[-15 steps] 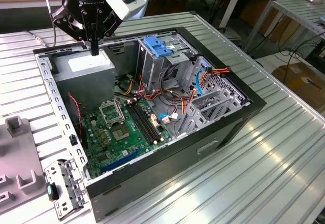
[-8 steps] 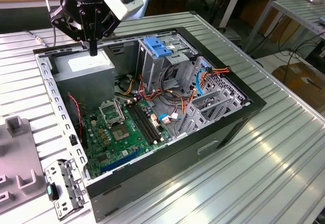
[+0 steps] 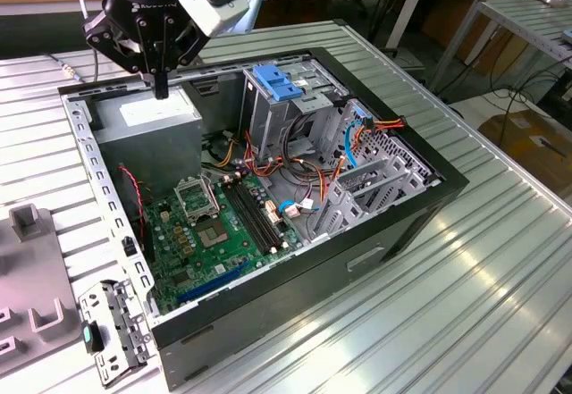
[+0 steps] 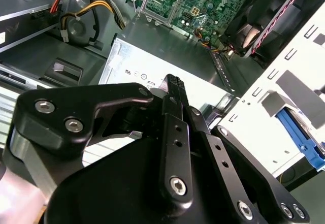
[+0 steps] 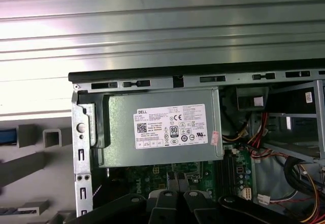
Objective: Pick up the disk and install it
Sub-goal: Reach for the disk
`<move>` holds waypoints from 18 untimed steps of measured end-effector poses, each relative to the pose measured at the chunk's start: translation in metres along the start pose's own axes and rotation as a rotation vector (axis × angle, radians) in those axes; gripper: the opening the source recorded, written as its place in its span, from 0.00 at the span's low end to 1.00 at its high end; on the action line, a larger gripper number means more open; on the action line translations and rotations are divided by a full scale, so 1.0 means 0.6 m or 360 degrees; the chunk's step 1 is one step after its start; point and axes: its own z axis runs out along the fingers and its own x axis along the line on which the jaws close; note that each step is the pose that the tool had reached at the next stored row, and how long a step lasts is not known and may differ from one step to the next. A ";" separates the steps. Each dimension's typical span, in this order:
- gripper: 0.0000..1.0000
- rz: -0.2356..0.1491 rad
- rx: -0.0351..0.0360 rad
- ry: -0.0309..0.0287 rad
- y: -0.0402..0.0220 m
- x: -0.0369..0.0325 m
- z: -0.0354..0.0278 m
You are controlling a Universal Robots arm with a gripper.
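Observation:
My gripper hangs over the back left corner of the open computer case, just above the grey power supply box with its white sticker. In the second wrist view the black fingers are pressed together with nothing between them, so the gripper is shut and holds nothing. The tall grey metal cage with a blue latch stands in the middle of the case. The disk is in a grey fixture at the second wrist view's right edge.
The green motherboard lies on the case floor, with coloured cables beside the cage. A grey fixture sits on the ribbed metal table at the exterior view's left; a blue strip shows at its edge.

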 end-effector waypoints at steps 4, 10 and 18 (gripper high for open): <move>0.11 0.0000 0.0000 0.00004 0.000 0.002 0.000; 0.11 0.0000 0.0000 0.00013 -0.001 0.007 0.000; 0.11 0.0000 0.0000 0.00025 -0.001 0.014 0.000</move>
